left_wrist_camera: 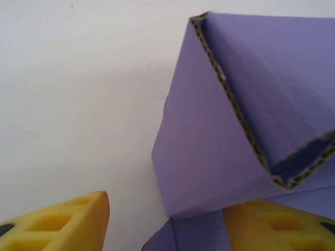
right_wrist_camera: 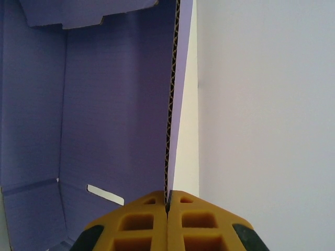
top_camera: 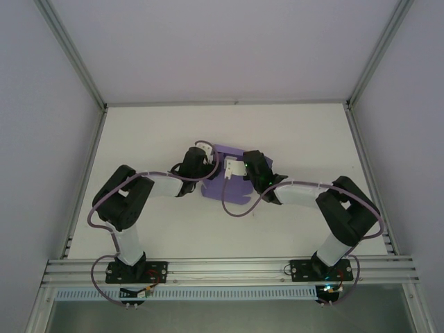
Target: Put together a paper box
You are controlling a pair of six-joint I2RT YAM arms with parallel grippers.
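Count it up: one paper box (top_camera: 216, 186), lavender card, sitting mid-table between the two wrists. Two arms, a left arm (top_camera: 128, 198) and a right arm (top_camera: 347, 208), both bent inward over it.

Right gripper (right_wrist_camera: 167, 196) first: its two yellow fingers are pressed together on the box's upright side wall, with the corrugated edge running straight up from the pinch. To the left of that wall is the purple interior, one slot (right_wrist_camera: 104, 194) cut low in the floor panel and one flap (right_wrist_camera: 89, 13) at the top.

Left gripper (left_wrist_camera: 167, 204): jaws standing apart. One yellow finger (left_wrist_camera: 68, 222) is clear of the card, with bare white surface between them. The other finger (left_wrist_camera: 277, 225) is tucked against the underside of a folded corner of the box. No squeeze there; the corner simply rises between the two fingers.

One white table (top_camera: 312, 139), smooth and matte. Pale walls (top_camera: 41, 139) stand on three sides, joined by slim metal posts. One ribbed aluminium rail (top_camera: 229, 267) runs along the near edge, carrying both arm bases.
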